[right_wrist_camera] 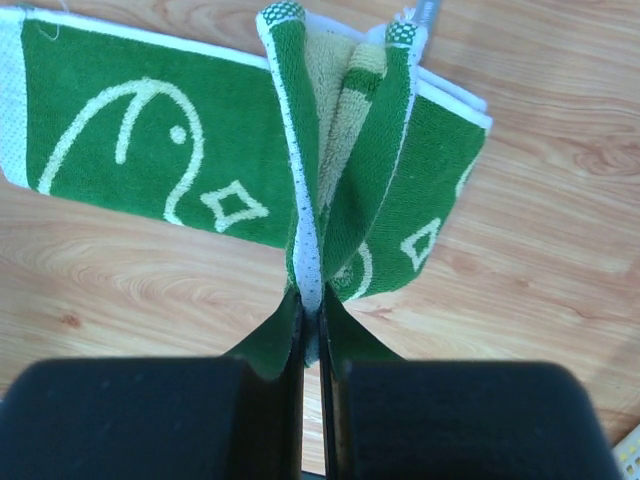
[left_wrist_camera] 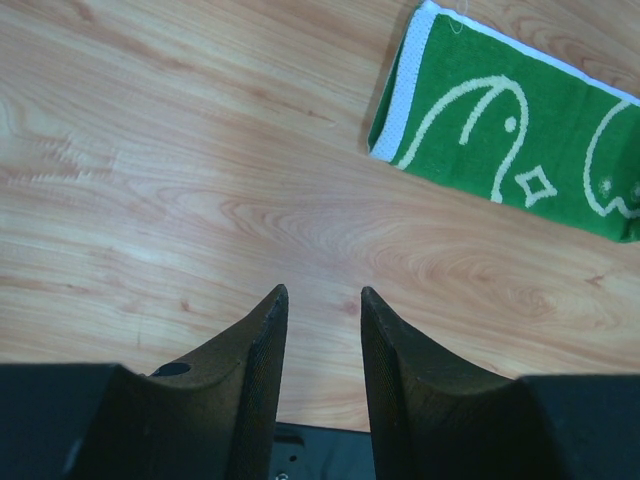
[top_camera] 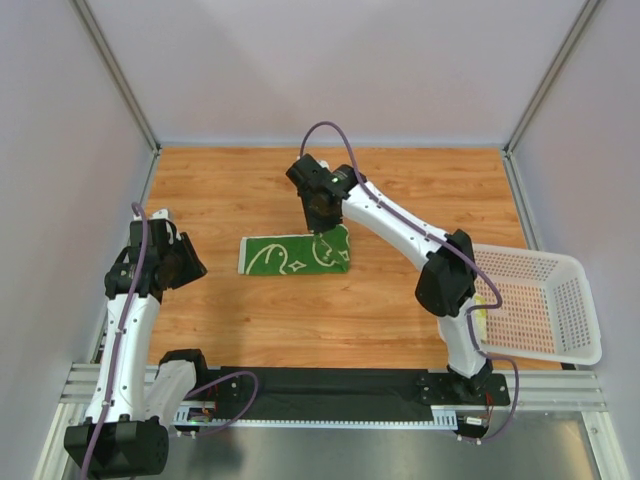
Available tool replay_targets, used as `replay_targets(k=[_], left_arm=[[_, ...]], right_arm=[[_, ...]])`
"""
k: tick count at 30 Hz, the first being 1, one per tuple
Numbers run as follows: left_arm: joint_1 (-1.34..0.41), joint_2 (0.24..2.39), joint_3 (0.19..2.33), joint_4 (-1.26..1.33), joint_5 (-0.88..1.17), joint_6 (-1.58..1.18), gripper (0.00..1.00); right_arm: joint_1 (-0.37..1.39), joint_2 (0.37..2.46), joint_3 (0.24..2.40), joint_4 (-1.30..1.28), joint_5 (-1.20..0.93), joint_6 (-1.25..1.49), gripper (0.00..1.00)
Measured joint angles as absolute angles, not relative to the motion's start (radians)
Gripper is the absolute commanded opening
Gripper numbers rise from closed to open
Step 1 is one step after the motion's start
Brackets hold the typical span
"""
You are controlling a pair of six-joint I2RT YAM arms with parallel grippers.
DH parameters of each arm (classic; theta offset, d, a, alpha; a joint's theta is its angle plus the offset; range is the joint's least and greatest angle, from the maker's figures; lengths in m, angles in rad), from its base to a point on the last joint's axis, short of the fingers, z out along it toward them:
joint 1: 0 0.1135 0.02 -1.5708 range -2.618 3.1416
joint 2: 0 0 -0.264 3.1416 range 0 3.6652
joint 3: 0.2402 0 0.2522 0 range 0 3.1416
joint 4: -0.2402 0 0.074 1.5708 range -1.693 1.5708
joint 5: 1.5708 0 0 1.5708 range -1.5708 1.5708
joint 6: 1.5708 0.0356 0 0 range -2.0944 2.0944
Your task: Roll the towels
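**Q:** How far along is the rolling?

**A:** Barely started, I'd say. Your right pincer point(right_wrist_camera: 312, 300) is clamped tight on one end of the green towel point(right_wrist_camera: 130, 150), with the cloth pinched up into a standing fold just ahead of the tips. The rest lies flat on the table point(top_camera: 400, 180), running off to that pincer's left in its wrist view. There's no coil yet.

**Q:** And the left side?

**A:** Your left pincer point(left_wrist_camera: 322, 300) has its fingers apart with nothing between them, and it hovers over bare wood. The green towel's other end sits ahead of it and to its right, well apart.

**Q:** Second towel?

**A:** What looks like the yellow towel point(top_camera: 483, 314) peeks out at the near edge of the basket point(top_camera: 575, 270), far behind your right pincer, by that arm's elbow. It's mostly hidden, so I can't tell its shape, but I'd guess it's unrolled.

**Q:** So what's the count?

**A:** None finished. You've got one gripped at the first turn and one waiting, so nearly the whole job is left.
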State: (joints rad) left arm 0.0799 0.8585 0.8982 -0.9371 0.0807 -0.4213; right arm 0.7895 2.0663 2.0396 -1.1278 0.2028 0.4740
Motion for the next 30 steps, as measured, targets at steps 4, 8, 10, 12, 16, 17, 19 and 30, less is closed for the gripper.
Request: replay_targets(k=[4, 8, 10, 12, 16, 17, 19, 30], left_arm=[[0.08, 0.859, 0.898, -0.937, 0.08, -0.421, 0.42], [0.08, 0.859, 0.898, -0.937, 0.077, -0.421, 0.42], [0.08, 0.859, 0.898, -0.937, 0.077, -0.421, 0.42], [0.08, 0.859, 0.898, -0.937, 0.077, -0.421, 0.42], [0.08, 0.859, 0.898, -0.937, 0.077, -0.421, 0.42], [0.08, 0.859, 0.898, -0.937, 0.077, -0.421, 0.42], [0.08, 0.859, 0.898, -0.937, 0.077, -0.421, 0.42], [0.08, 0.858, 0.898, -0.937, 0.072, -0.421, 0.42]], right_arm=[[0.825, 2.122, 2.091, -1.145, 0.204, 0.476, 0.0], [0.852, 2.154, 2.128, -1.158, 0.203, 0.482, 0.0], [0.864, 2.167, 2.148, -1.164, 0.202, 0.483, 0.0], [0.873, 2.18, 2.171, -1.166, 0.202, 0.485, 0.0], [0.884, 2.202, 2.201, -1.163, 0.198, 0.485, 0.0], [0.887, 2.207, 2.207, -1.163, 0.196, 0.485, 0.0], [0.889, 2.218, 2.214, -1.163, 0.189, 0.486, 0.0], [0.915, 2.276, 2.235, -1.117, 0.165, 0.484, 0.0]])
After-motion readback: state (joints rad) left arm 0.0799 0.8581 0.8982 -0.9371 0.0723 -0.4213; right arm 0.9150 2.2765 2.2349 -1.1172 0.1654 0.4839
